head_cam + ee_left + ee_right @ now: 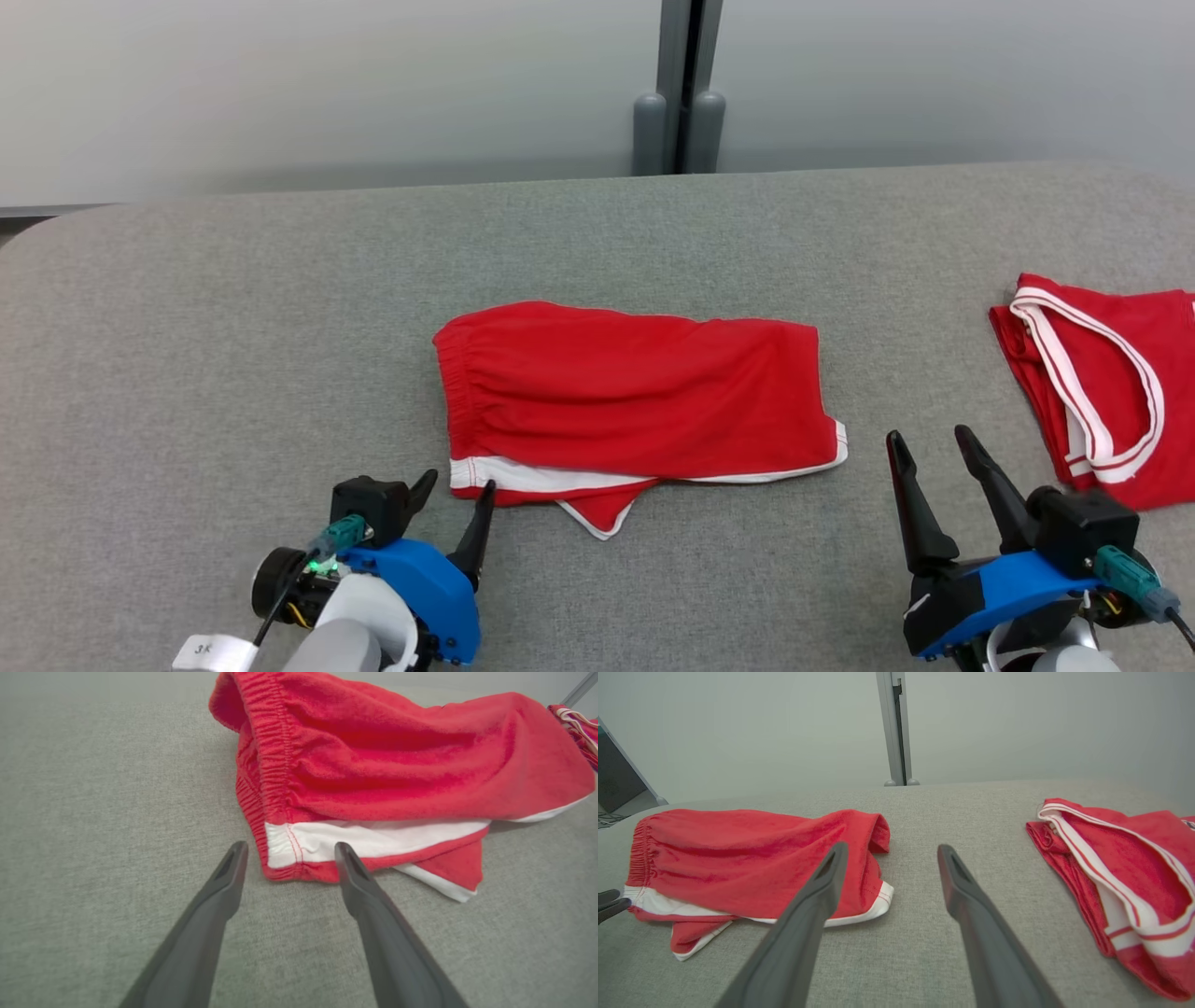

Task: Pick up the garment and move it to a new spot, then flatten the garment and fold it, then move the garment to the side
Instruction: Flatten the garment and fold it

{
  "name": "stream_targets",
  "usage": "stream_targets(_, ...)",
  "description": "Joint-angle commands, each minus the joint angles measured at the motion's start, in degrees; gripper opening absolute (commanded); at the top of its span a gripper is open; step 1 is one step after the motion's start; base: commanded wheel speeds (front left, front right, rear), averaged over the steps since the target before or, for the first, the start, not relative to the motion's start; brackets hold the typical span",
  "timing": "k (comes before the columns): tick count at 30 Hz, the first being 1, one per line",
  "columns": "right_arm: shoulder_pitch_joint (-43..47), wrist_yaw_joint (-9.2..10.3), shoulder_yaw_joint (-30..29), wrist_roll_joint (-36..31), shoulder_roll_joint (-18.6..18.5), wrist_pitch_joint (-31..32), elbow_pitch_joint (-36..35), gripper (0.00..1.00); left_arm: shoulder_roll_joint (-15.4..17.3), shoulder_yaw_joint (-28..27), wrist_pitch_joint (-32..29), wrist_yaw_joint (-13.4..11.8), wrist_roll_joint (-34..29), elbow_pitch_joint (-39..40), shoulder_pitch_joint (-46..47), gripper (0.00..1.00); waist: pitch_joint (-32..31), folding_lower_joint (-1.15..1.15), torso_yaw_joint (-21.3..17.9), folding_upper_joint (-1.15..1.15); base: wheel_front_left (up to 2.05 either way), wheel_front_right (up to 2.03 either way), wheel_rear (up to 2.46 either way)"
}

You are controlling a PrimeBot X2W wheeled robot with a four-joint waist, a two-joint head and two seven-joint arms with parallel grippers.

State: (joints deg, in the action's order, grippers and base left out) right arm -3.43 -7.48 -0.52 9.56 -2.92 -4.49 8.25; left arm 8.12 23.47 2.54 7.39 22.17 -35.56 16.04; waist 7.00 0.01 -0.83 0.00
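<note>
Shorts [635, 401] lie folded; our left gripper [460, 480], fingers [373, 914] open, flanks the waistband corner [280, 854], likely to grasp it; right gripper [928, 434] open too.

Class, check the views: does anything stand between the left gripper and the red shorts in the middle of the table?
Nothing visible does. The open left gripper is right at the near waistband corner of the red shorts, with only bare grey table beside its fingers.
</note>
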Motion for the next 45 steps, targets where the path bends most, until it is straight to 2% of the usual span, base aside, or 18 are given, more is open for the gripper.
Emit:
stream_targets(1, -0.92, -0.03, 0.12, 0.23, -0.02, -0.39, 0.21, 1.0, 0.3, 0.22, 0.24, 0.07, 0.17, -0.55, 1.42, 1.0, 0.22, -0.01, -0.2, 0.0, 0.0, 0.0, 0.0)
stream_targets(8, -2.07, -0.03, -0.05, 0.6, -0.01, -0.63, 1.65, 1.0, -0.02, 0.09, 3.18, -0.22, 0.53, -6.45, 4.78, 1.0, 1.89, -0.01, -0.82, 0.0, 0.0, 0.0, 0.0)
stream_targets(9, -2.28, -0.02, 0.01, 0.66, -0.01, -0.48, 1.9, 1.0, -0.19, -0.06, 3.39, -0.46, 0.75, -7.2, 5.15, 0.91, 2.02, -0.01, -0.84, 0.0, 0.0, 0.0, 0.0)
stream_targets(11, -2.66, -0.03, 0.36, 0.93, 0.0, -0.07, 2.5, 1.0, -0.37, 0.11, 3.97, -0.49, 0.94, -8.28, 6.0, 0.21, 2.36, -0.01, -0.91, 0.0, 0.0, 0.0, 0.0)
stream_targets(12, -2.94, -0.03, 0.89, 1.32, 0.0, 0.53, 3.02, 1.0, -0.29, 0.3, 4.17, -0.44, 0.88, -8.72, 6.28, 0.0, 2.62, -0.01, -1.01, 0.0, 0.0, 0.0, 0.0)
stream_targets(21, -8.93, -0.03, 0.9, 1.08, -0.12, 11.17, 11.26, 1.0, -0.8, 1.68, 6.79, 0.04, 2.36, -10.86, 7.89, 0.0, 3.73, -0.01, -0.1, 0.0, 0.0, 0.0, 0.0)
stream_targets(31, -14.88, -0.03, 2.2, -0.08, -0.06, 12.9, 20.6, 0.99, -1.37, 4.34, 8.77, 0.18, 4.05, -11.42, 9.37, 0.0, 5.25, -0.01, 1.45, 0.0, 0.0, 0.0, 0.0)
stream_targets(32, -15.34, -0.03, 2.75, 0.36, -0.04, 13.37, 21.52, 0.75, -1.38, 4.59, 8.86, 0.08, 4.29, -11.4, 9.53, 0.0, 5.35, -0.01, 1.51, 0.0, 0.0, 0.0, 0.0)
stream_targets(33, -15.62, -0.03, 3.2, 0.61, -0.05, 13.77, 22.44, 0.55, -1.33, 4.82, 9.04, 0.08, 4.6, -11.34, 9.73, 0.0, 5.46, -0.01, 1.54, 0.0, 0.0, 0.0, 0.0)
stream_targets(34, -15.83, -0.03, 3.65, 0.75, -0.01, 14.24, 23.33, 0.44, -1.23, 5.17, 9.11, 0.08, 4.78, -11.33, 9.91, 0.0, 5.56, -0.01, 1.57, 0.0, 0.0, 0.0, 0.0)
stream_targets(35, -15.91, -0.03, 4.04, 1.08, 0.0, 14.4, 24.01, 0.0, -1.14, 5.51, 9.22, 0.09, 5.08, -11.37, 10.06, 0.0, 5.64, -0.01, 1.58, 0.0, 0.0, 0.0, 0.0)
stream_targets(41, -15.79, -0.02, 3.07, 2.35, -0.12, 9.77, 21.79, 0.0, -0.29, 5.62, 11.15, 0.1, 6.69, -9.86, 9.88, 0.0, 5.01, -0.01, 1.08, 0.0, 0.0, 0.0, 0.0)
stream_targets(45, -13.1, -0.02, 1.37, 3.26, -0.1, 7.4, 15.05, 0.0, -0.15, 3.88, 12.34, 0.09, 9.34, -4.65, 8.17, 0.0, 3.33, -0.01, 0.27, 0.0, 0.0, 0.0, 0.0)
